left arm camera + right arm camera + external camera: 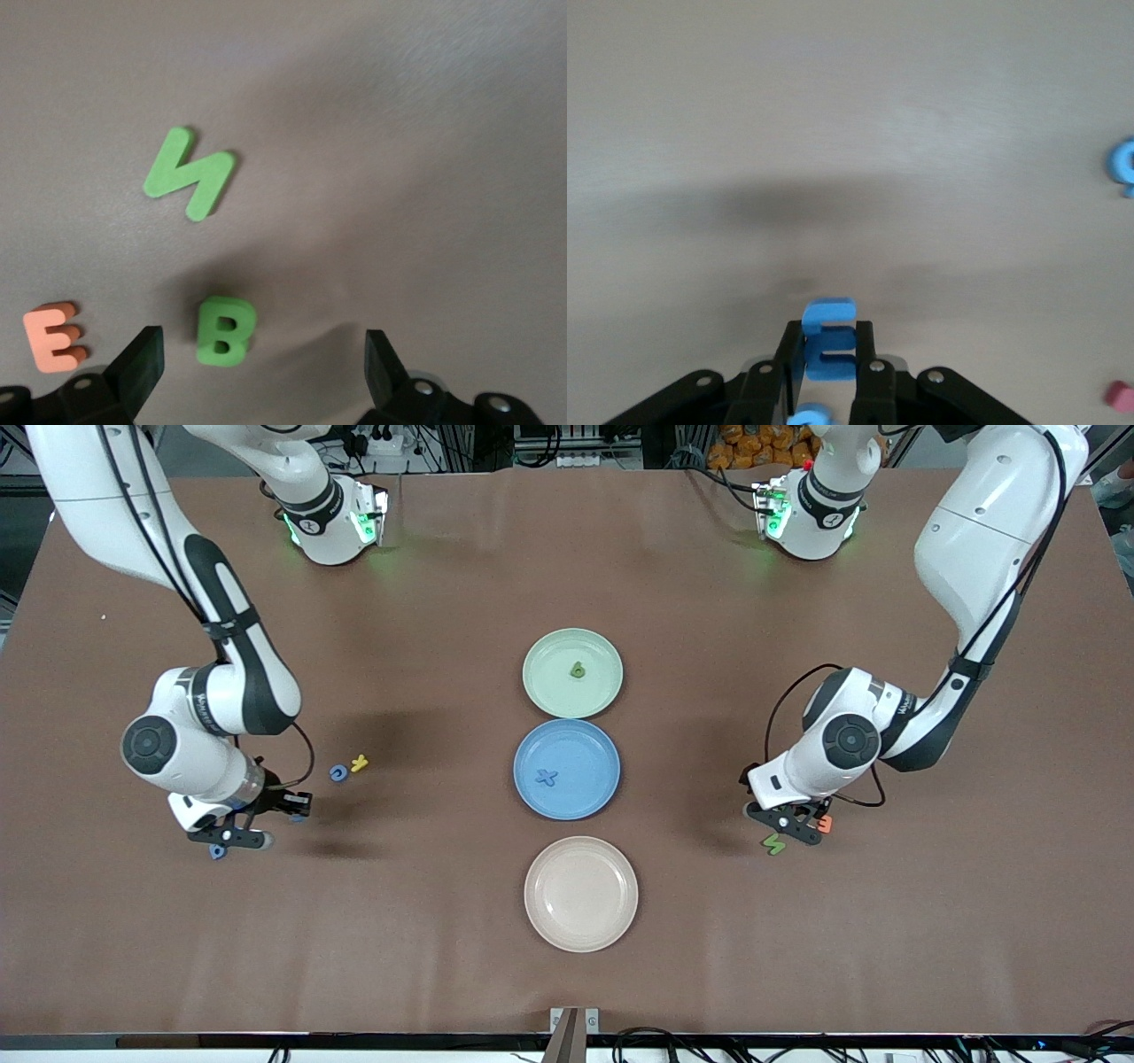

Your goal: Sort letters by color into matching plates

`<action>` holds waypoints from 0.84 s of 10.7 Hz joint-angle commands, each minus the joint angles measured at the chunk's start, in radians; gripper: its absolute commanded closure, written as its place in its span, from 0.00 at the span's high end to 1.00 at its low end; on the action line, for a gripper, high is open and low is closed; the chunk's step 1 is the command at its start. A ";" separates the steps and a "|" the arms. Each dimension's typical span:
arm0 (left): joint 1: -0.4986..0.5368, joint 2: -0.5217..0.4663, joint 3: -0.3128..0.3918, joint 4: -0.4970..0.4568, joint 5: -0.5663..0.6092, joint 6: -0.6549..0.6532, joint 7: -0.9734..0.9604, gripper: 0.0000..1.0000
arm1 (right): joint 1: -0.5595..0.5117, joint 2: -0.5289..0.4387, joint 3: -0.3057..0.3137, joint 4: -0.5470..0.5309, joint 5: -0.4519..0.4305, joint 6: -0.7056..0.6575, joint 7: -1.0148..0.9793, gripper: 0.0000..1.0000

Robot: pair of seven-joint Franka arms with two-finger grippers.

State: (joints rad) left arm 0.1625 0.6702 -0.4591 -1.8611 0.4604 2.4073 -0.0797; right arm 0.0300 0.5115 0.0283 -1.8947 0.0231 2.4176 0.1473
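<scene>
Blue plate [567, 769] holds one blue piece, green plate [572, 672] at its 12 o'clock one green piece; beige plate [580, 893] at 6 o'clock is bare. Right gripper [826, 354] pinches a blue letter [828, 340]. Left gripper [261, 354], spread, hovers over a green B [225, 330]; green N [190, 173] and orange E [55, 336] wait. A pink piece is cut off.
</scene>
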 commanded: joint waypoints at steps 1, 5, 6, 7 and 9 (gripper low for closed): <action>0.032 0.002 -0.012 -0.021 0.031 0.035 0.031 0.97 | 0.086 -0.027 0.047 0.038 0.000 -0.014 0.018 0.13; 0.032 0.012 -0.012 -0.012 0.029 0.035 0.031 0.81 | 0.246 -0.004 0.047 0.100 0.001 -0.012 0.021 0.15; 0.035 0.015 -0.012 -0.009 0.029 0.035 0.031 0.75 | 0.295 0.015 0.047 0.126 0.003 -0.012 0.031 0.15; 0.041 0.018 -0.012 -0.006 0.027 0.035 0.031 0.71 | 0.342 0.034 0.047 0.152 0.003 -0.012 0.040 0.15; 0.046 0.023 -0.012 -0.004 0.027 0.035 0.031 0.52 | 0.425 0.070 0.047 0.207 0.001 -0.012 0.061 0.15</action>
State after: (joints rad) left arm 0.1912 0.6811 -0.4620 -1.8721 0.4618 2.4310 -0.0552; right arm 0.3751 0.5235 0.0810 -1.7747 0.0238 2.4178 0.1757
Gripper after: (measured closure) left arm 0.308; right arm 0.731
